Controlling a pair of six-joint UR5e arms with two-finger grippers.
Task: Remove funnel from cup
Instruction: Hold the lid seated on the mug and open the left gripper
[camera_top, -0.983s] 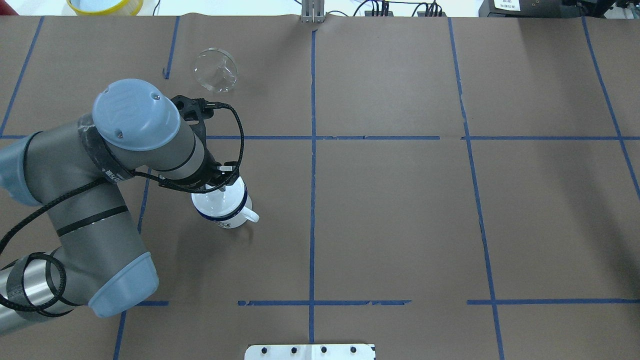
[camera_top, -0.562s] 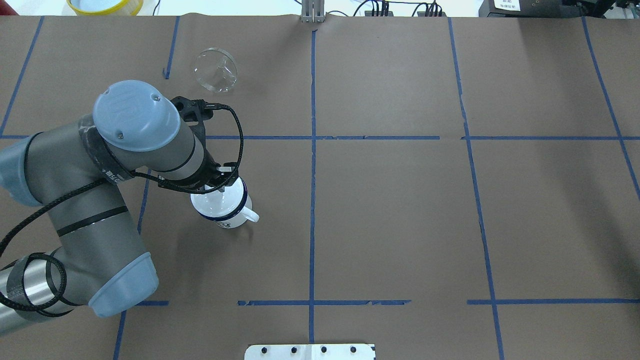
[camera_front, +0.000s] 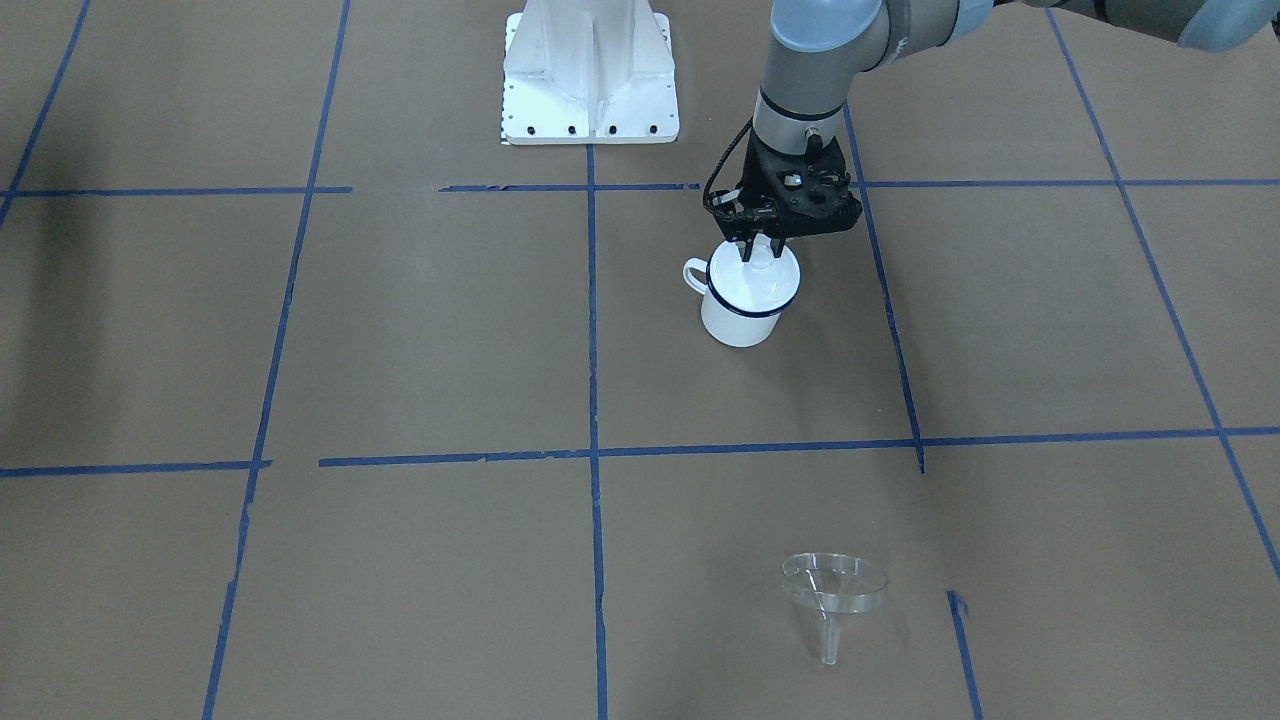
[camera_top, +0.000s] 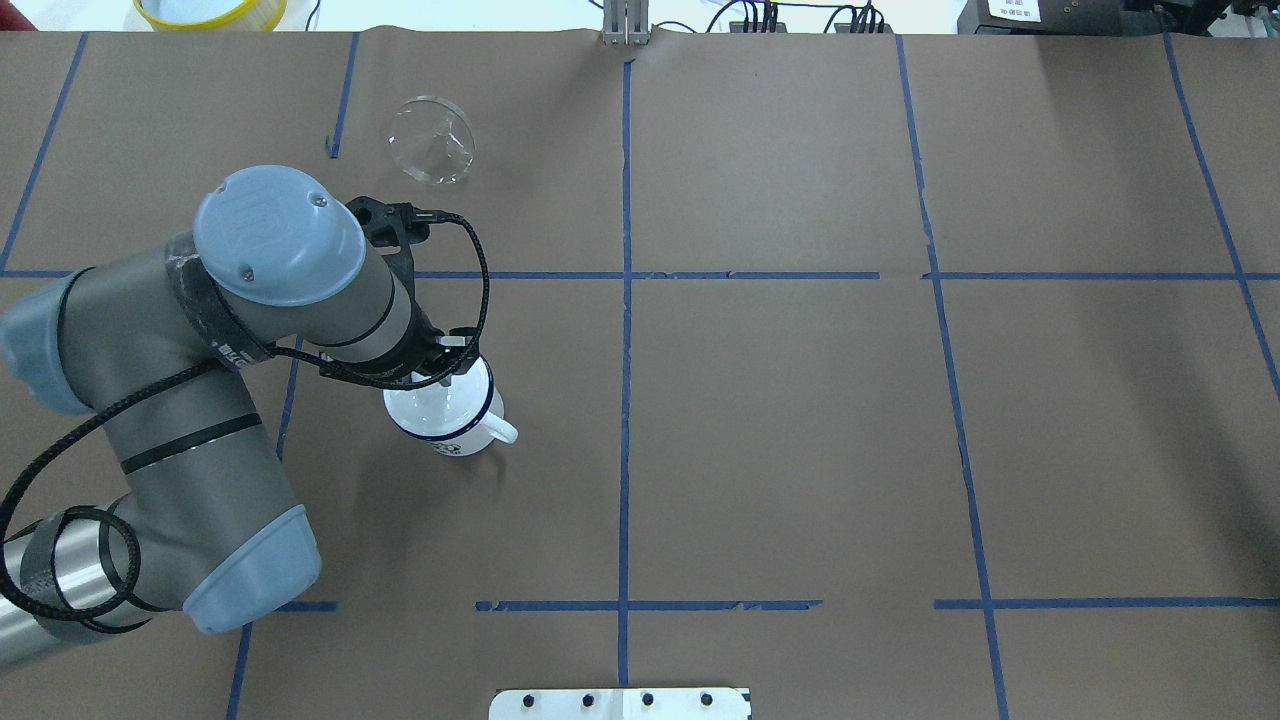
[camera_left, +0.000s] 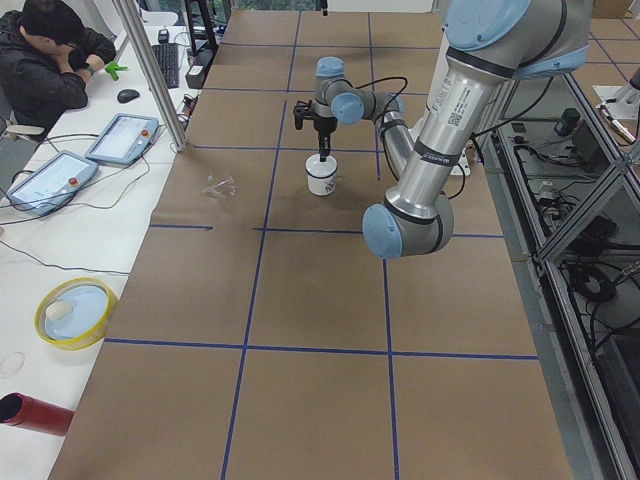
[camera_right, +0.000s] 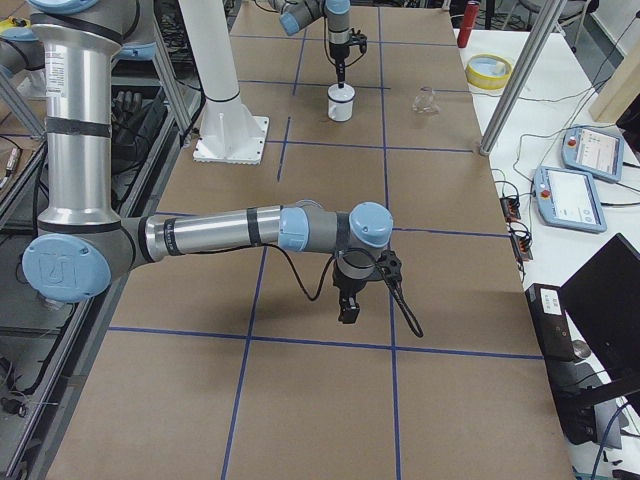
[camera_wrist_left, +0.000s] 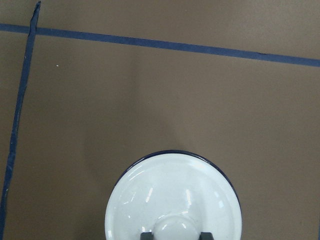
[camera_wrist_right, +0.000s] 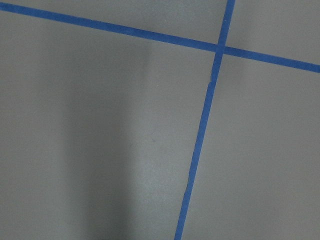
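The cup, a white enamel mug (camera_front: 738, 322) with a dark blue rim, stands upright on the brown table with a white round knobbed lid (camera_wrist_left: 172, 200) on top. My left gripper (camera_front: 757, 252) hangs straight above it, fingers (camera_wrist_left: 146, 235) shut on the lid's knob. The mug's handle (camera_top: 503, 432) sticks out sideways. The clear funnel (camera_front: 833, 590) lies on its side on the table, far from the mug, nearer the operators' edge; it also shows in the overhead view (camera_top: 432, 140). My right gripper (camera_right: 347, 305) hangs over bare table far away; I cannot tell its state.
The white stand stands behind the mug. A yellow-rimmed bowl (camera_top: 210, 10) sits beyond the table's far edge. A seated operator (camera_left: 50, 50) and tablets are at a side desk. Blue tape lines cross the brown table cover (camera_top: 780, 420).
The left arm's elbow has shifted slightly; the gripper stays at the lid's knob. The mug, lid and funnel have not moved.
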